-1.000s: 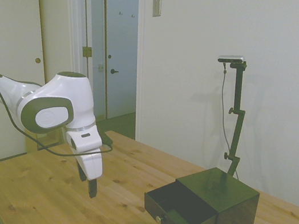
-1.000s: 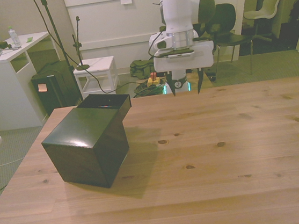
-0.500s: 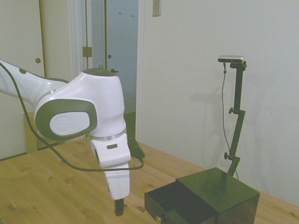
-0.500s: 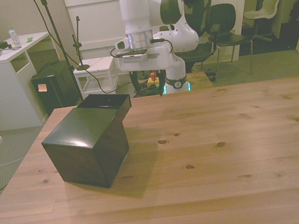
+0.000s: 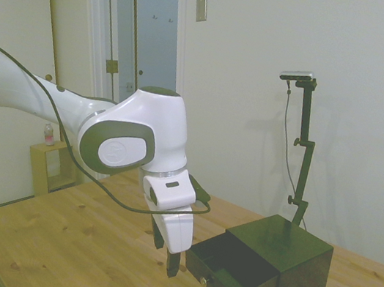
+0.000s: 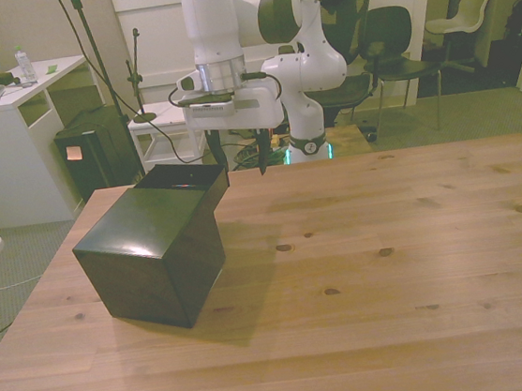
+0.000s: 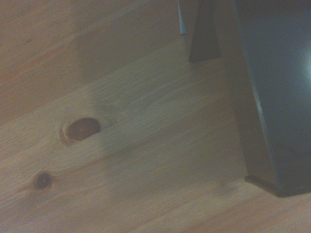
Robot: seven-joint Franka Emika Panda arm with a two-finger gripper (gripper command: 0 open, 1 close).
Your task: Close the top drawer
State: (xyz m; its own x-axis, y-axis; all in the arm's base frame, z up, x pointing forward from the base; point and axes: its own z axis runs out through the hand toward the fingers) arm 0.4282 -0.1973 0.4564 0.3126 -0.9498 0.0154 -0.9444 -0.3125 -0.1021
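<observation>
The bench (image 6: 364,269) is of light wood with dark knots, and it stands in a room with pale walls. In the front view, the part nearest to the camera is bare wood. Farther in, toward the front view's left, stands the small black cabinet (image 6: 150,255), a cube with a shiny top. In the side view the same cabinet (image 5: 289,268) is near the bench's edge, and the top drawer (image 5: 229,273) is pulled out from it toward the arm. The drawer is open, its inside is dark, and a small brass knob (image 5: 203,281) sits on its flat front. In the front view the drawer (image 6: 184,178) shows only as a dark box that sticks out behind the cabinet.

Just beyond the drawer hangs the pincer (image 6: 239,159) with its two dark fingers pointing down and a clear gap between them, so it is released and grasps nothing. In the side view the pincer (image 5: 165,252) is just beside the drawer front, above the bench, and I cannot tell if it touches the front. The wrist view is blurred and shows wood grain with a dark corner (image 7: 272,97) of the furniture.

Behind the bench there are a white desk (image 6: 0,140) and dark chairs (image 6: 395,43).
</observation>
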